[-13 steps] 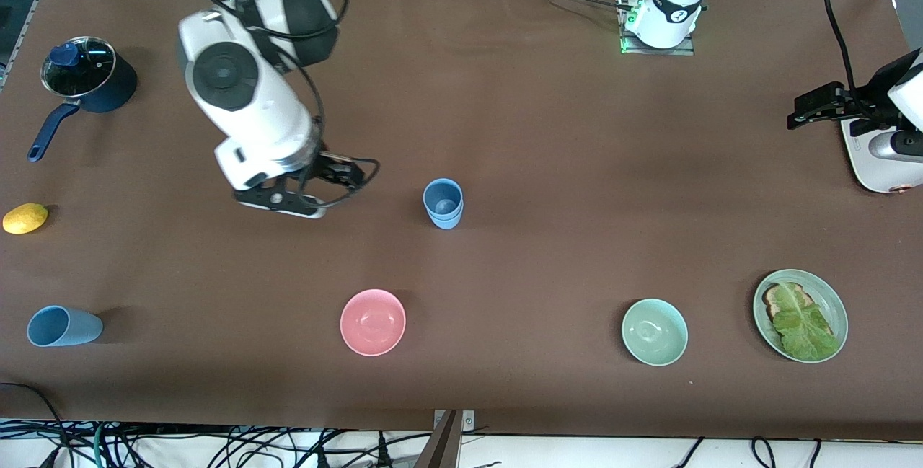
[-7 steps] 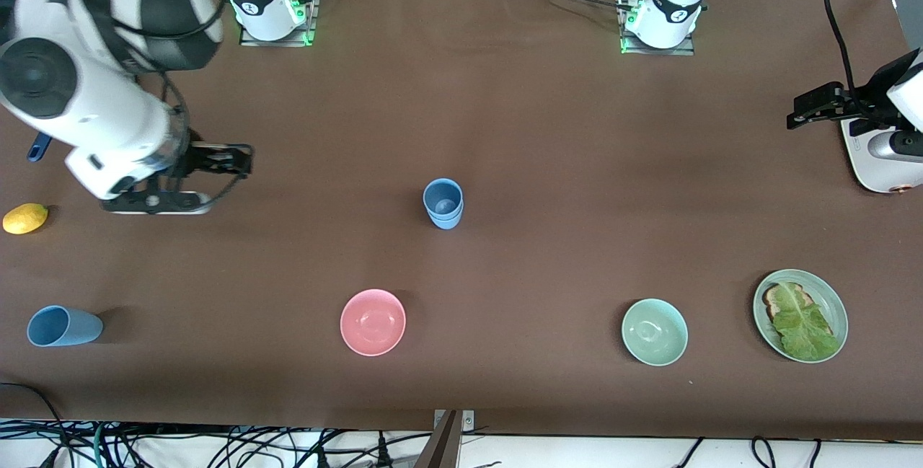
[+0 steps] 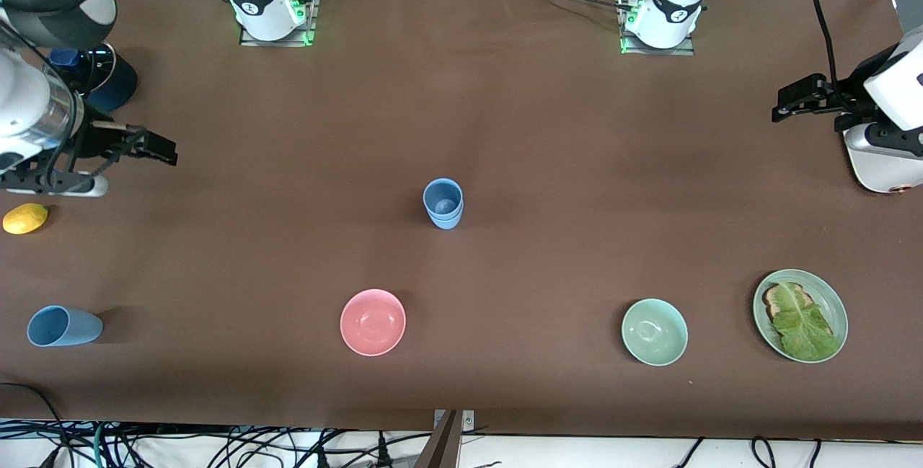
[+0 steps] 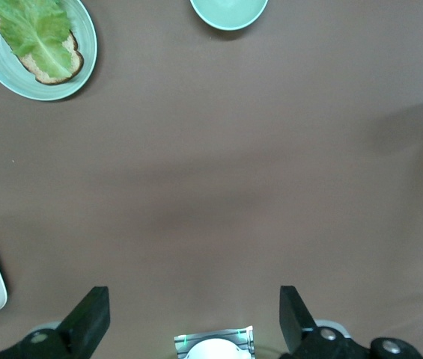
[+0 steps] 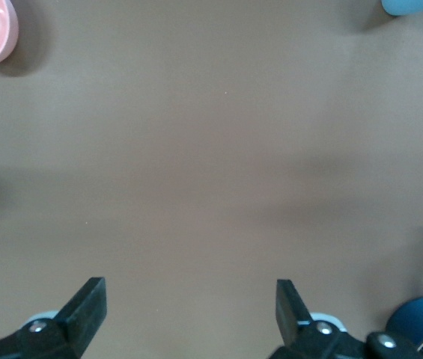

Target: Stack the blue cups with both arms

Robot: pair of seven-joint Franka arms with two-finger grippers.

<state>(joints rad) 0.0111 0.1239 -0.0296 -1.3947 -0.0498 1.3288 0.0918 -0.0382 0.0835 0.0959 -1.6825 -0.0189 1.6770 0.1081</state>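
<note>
We count three blue cups: two nested upright as one stack [image 3: 443, 203] at the middle of the tabletop [image 3: 577, 165], and one lying on its side [image 3: 63, 326] near the right arm's end. We count two bowls, one pink bowl [image 3: 373, 321] and one mint-green bowl [image 3: 654, 332]. We see one green plate [image 3: 836, 306] carrying one slice of toast [image 3: 777, 298] under one lettuce leaf [image 3: 804, 325]. There is one lemon [image 3: 25, 218], one dark blue saucepan [image 3: 119, 82] with a glass lid, and one white appliance [image 3: 880, 161] at the left arm's end. We count two arms, each with one end effector: the right end effector [image 3: 148, 147] and the left end effector [image 3: 797, 100], both with fingers spread apart.
</note>
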